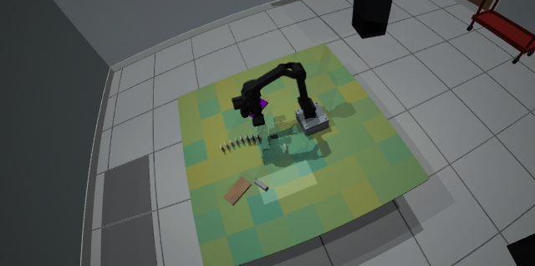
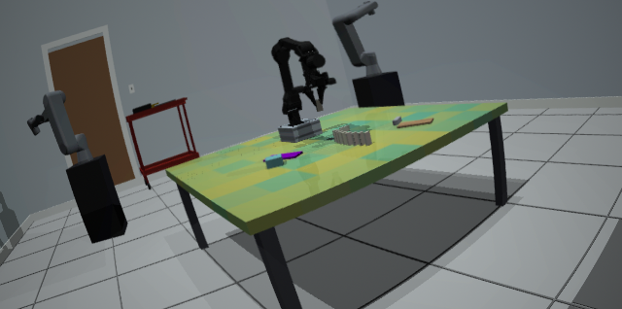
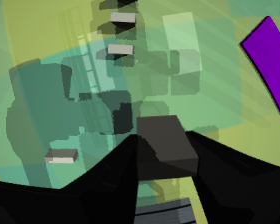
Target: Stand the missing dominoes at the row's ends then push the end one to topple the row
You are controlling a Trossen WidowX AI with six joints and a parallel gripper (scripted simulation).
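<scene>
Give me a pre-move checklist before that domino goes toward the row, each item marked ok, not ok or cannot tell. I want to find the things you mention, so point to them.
1. Domino (image 2: 319,105) (image 3: 166,142) gripped between the fingers: ok.
2. Held domino clear of the table (image 1: 368,174) (image 2: 233,202): ok, it hangs above.
3. Row (image 1: 241,141) (image 2: 352,136) standing: ok.
4. Loose domino (image 1: 286,147) (image 3: 61,156) in line at the row's end: not ok, it stands apart.
5. Held domino's exact tilt: cannot tell.
</scene>
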